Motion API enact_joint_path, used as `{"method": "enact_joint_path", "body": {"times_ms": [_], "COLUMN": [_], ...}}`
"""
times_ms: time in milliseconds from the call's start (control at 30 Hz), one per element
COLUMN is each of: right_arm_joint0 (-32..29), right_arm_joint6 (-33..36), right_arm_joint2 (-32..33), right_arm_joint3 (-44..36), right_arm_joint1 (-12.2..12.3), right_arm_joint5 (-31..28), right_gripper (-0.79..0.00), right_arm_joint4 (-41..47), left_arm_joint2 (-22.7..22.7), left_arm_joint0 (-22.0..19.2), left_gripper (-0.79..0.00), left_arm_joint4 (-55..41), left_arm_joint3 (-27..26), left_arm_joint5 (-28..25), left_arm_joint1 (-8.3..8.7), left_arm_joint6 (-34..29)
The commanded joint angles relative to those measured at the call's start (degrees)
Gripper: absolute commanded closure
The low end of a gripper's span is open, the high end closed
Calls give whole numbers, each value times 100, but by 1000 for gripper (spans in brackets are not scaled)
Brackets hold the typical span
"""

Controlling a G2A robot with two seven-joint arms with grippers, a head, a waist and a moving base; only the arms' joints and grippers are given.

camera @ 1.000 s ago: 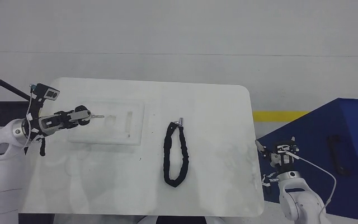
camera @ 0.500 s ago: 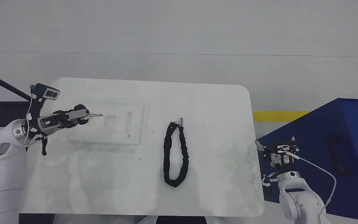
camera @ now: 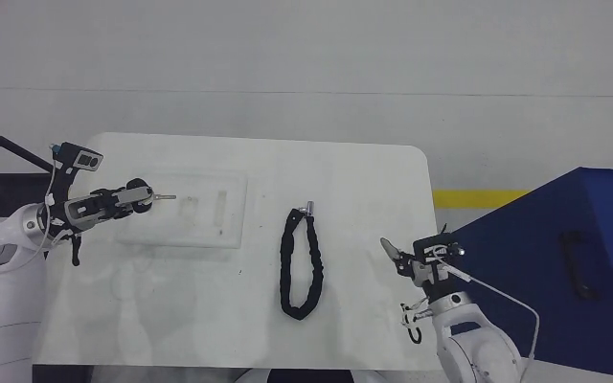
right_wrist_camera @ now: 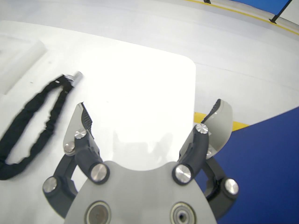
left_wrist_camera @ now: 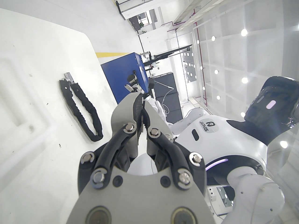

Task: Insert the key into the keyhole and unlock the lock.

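Just a white round-cornered table (camera: 364, 172) with a shallow white moulded tray (camera: 206, 182) sitting toward its left side, plus a blue cabinet (camera: 565, 239) off the right edge and a yellow stripe (camera: 474, 198) on the grey floor (camera: 306, 57) nearby.

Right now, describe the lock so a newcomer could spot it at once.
On the white table, look beside the white tray, toward the middle. The lock is the only black thing lying there: a sleeved chain loop with a silver cylinder at its far end.
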Motion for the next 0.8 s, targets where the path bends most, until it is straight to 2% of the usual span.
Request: {"method": "enact_joint_path", "body": {"times_ms": [0, 133, 500, 533, 567, 633, 767], "right_arm_joint0": [438, 1684, 1684, 1706, 1751, 2011, 3185], "right_arm_joint6": [807, 2246, 2246, 2191, 2127, 2502, 4040], "right_arm_joint2": [-731, -1726, -1726, -1798, -1833, -2144, -2686], "right_arm_joint3": [-163, 73, 73, 154, 270, 460, 1142], "right_arm_joint1": [-98, -371, -371, -364, -377, -466, -779], "right_arm_joint5": [527, 1475, 1475, 1202, 1255, 1380, 2071], "right_gripper": [-785, -785, -785, -785, -785, -785, -785], "right_arm_joint4": [-255, -181, -181, -286, -471, -470, -193], "left_arm_joint2": [0, 0, 0, 0, 0, 0, 0], "left_arm_joint0": [0, 0, 0, 0, 0, 0, 0], "left_gripper": [0, 0, 0, 0, 0, 0, 0], "left_arm_joint4": [0, 0, 0, 0, 0, 0, 0], "left_arm_joint3": [0, 0, 0, 0, 0, 0, 0], "left_arm_joint5": [0, 0, 0, 0, 0, 0, 0], "left_arm_joint1": [0, 0, 0, 0, 0, 0, 0], "left_arm_joint6": [0, 0, 0, 0, 0, 0, 0]}}
